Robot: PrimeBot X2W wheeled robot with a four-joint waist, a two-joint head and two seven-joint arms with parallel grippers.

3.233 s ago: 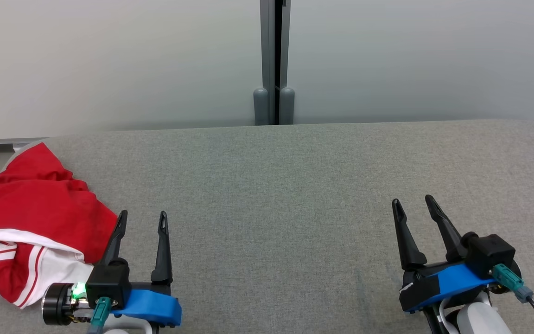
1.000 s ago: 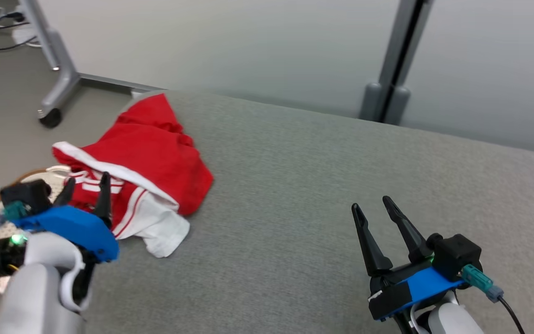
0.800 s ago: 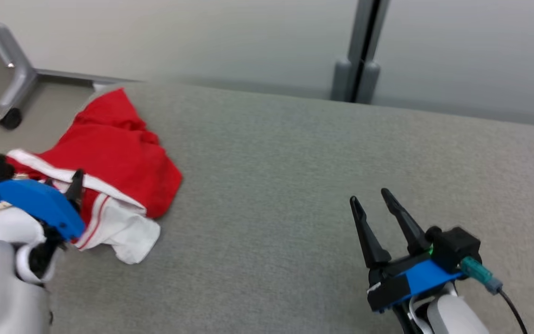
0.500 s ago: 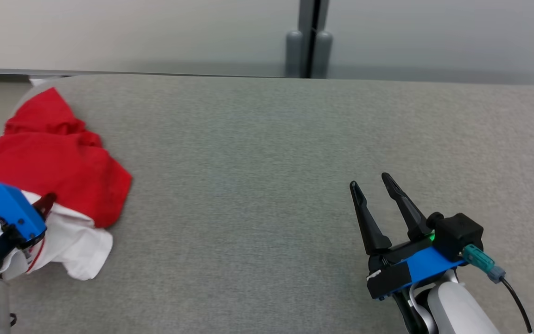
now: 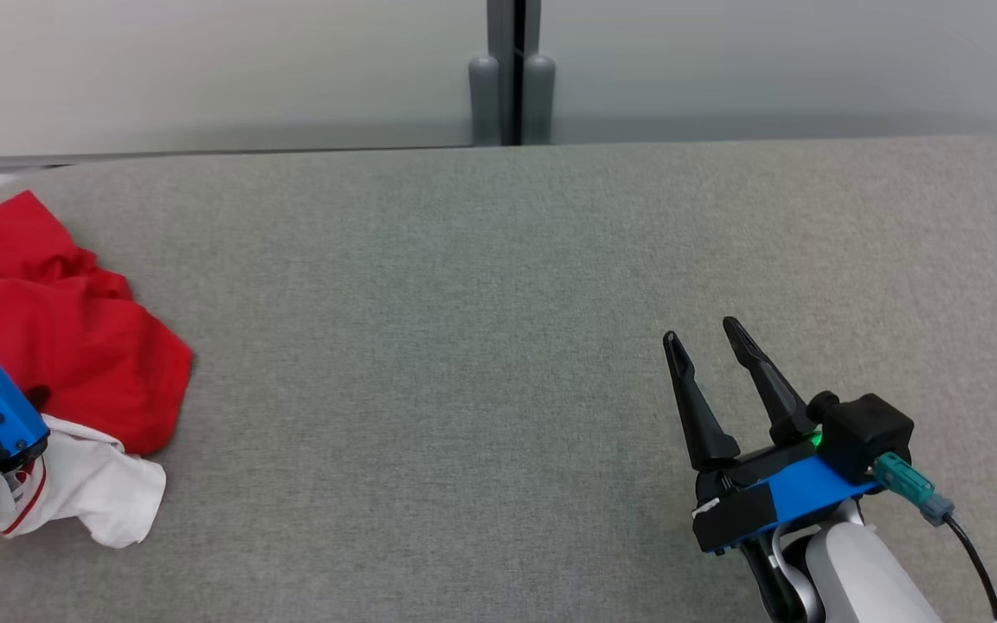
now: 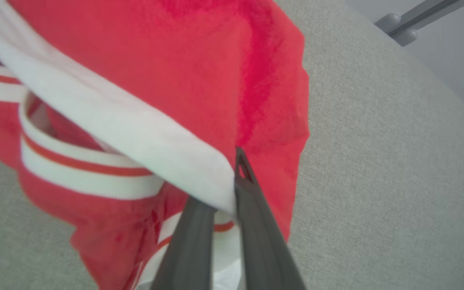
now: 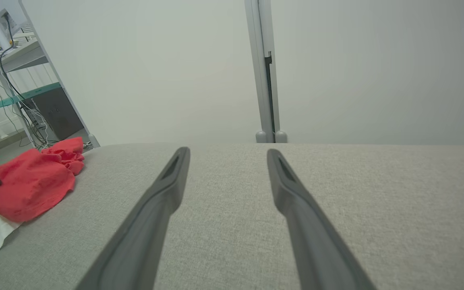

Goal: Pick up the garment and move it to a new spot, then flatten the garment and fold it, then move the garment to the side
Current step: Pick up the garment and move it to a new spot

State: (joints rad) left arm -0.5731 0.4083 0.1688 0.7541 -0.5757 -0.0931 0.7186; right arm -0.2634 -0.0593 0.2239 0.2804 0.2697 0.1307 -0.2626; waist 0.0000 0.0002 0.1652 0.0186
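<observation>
Red garment (image 5: 57,346): a crumpled heap with white, red-striped trim, lying at the 9 o'clock edge of the grey tabletop (image 5: 464,303). Its white end rests on the surface toward 8 o'clock.
Left gripper (image 6: 224,189): clenched on the garment. In the left wrist view the white band is pinched between its two dark fingers, with red cloth bunched around the tips.
Right gripper (image 5: 700,330): released and empty, jaws spread, held over the tabletop at 4 o'clock. It is well apart from the garment, fingers pointing toward 12 o'clock.
Backdrop: pale wall panels and a grey post (image 5: 511,73) at 12 o'clock behind the tabletop.
Step in hand: the pick-up, by the look of it. The grasp is made, but the lift and carry are not yet done.
Next move: likely a lift high enough for the hanging cloth to clear the surface, then a carry toward the open middle, at 3 o'clock from the heap.
Watch: the grip sits on a single band, so the pinch may slip or drag folds once the weight comes on.
</observation>
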